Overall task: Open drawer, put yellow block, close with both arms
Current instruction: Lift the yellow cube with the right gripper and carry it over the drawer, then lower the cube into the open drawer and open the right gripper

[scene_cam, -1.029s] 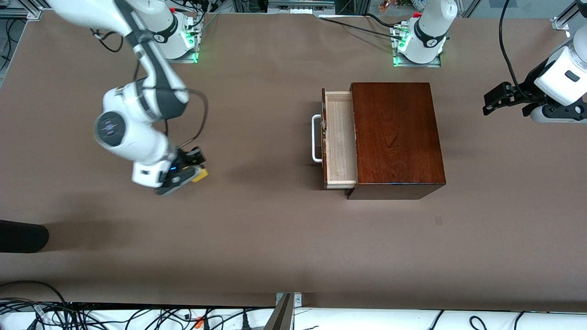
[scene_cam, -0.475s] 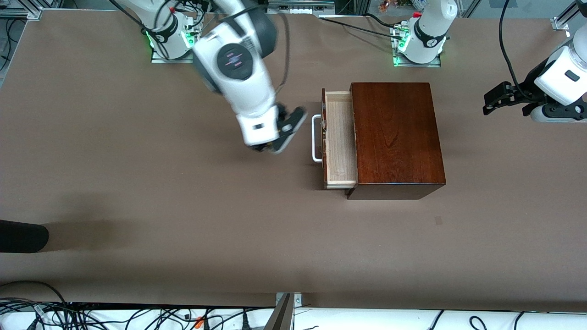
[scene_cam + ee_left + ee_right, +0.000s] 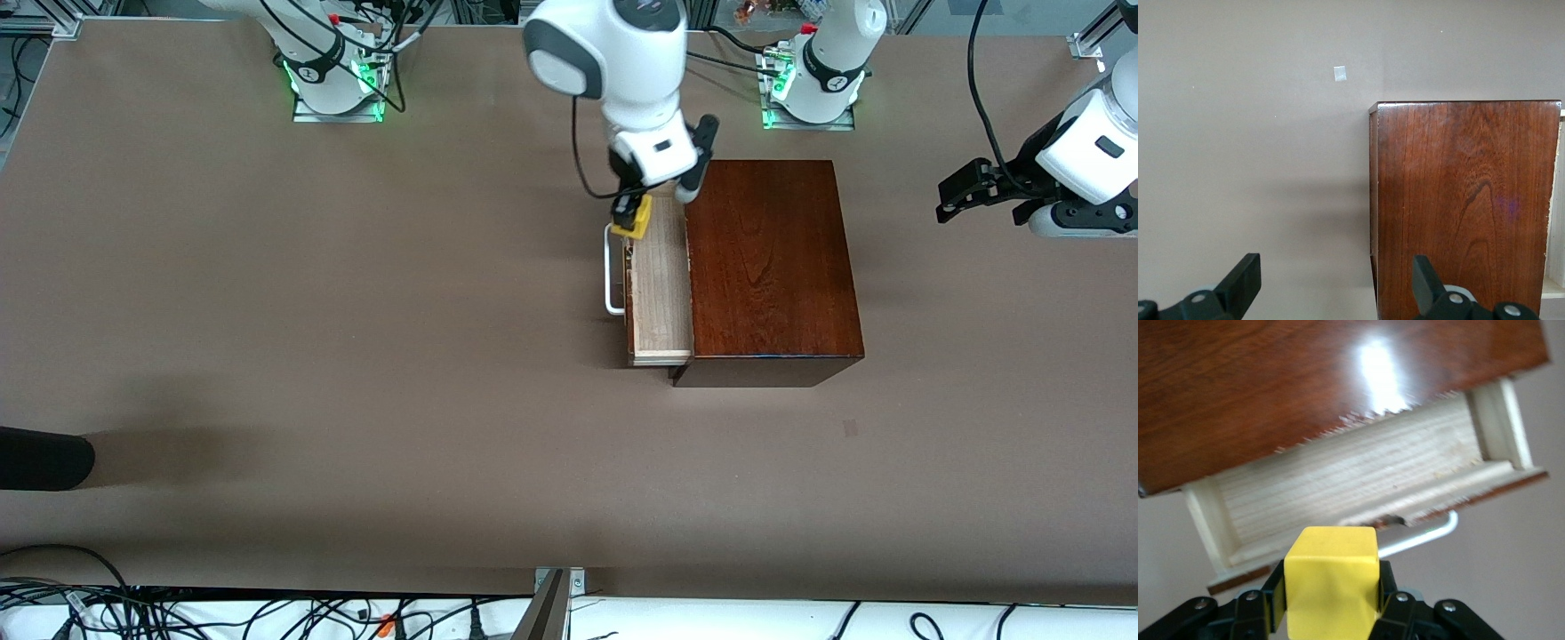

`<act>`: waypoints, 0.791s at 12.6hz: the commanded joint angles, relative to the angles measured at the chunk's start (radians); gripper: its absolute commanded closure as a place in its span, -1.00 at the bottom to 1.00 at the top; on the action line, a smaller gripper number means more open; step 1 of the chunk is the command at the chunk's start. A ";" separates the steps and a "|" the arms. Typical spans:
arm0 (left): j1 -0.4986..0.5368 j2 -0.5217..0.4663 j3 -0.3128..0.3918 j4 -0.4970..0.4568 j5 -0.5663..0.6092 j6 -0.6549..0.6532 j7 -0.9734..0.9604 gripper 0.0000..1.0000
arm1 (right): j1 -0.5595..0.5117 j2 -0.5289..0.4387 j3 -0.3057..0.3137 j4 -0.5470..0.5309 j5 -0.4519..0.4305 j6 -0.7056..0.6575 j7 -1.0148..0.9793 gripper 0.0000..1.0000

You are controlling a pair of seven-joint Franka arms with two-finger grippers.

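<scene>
The dark reddish-brown wooden box (image 3: 769,267) stands mid-table with its drawer (image 3: 660,293) pulled open toward the right arm's end, pale inside, white bar handle (image 3: 612,269) in front. My right gripper (image 3: 633,218) is shut on the yellow block (image 3: 639,217) and holds it over the drawer's front edge, at the end nearer the robots' bases. In the right wrist view the block (image 3: 1331,580) sits between the fingers (image 3: 1275,593), the open drawer (image 3: 1358,477) below it. My left gripper (image 3: 965,191) waits open off the box's left-arm end; its view shows the box (image 3: 1465,200).
A dark object (image 3: 44,458) lies at the table's edge toward the right arm's end. A small pale mark (image 3: 851,428) sits on the brown tabletop nearer the camera than the box. Cables run along the front edge.
My right arm carried the yellow block from the table near its own end across to over the open drawer. The left arm has not moved.
</scene>
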 commanded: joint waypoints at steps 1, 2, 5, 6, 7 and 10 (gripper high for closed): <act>0.003 -0.011 0.000 0.005 -0.025 -0.017 0.005 -1.00 | 0.021 0.046 -0.009 0.067 -0.058 0.003 -0.017 0.75; 0.003 -0.011 0.000 0.005 -0.025 -0.018 0.005 -1.00 | 0.033 0.057 -0.010 0.067 -0.067 0.023 -0.032 0.74; 0.005 -0.011 0.000 0.005 -0.025 -0.017 0.005 -1.00 | 0.044 0.114 -0.012 0.098 -0.101 0.071 -0.037 0.75; 0.003 -0.011 0.000 0.005 -0.025 -0.017 0.005 -1.00 | 0.051 0.127 -0.012 0.112 -0.102 0.074 -0.037 0.75; 0.005 -0.011 0.000 0.005 -0.025 -0.018 0.005 -1.00 | 0.051 0.134 -0.013 0.115 -0.102 0.089 -0.039 0.75; 0.003 -0.011 0.000 0.005 -0.025 -0.017 0.005 -1.00 | 0.053 0.155 -0.019 0.115 -0.116 0.132 -0.098 0.74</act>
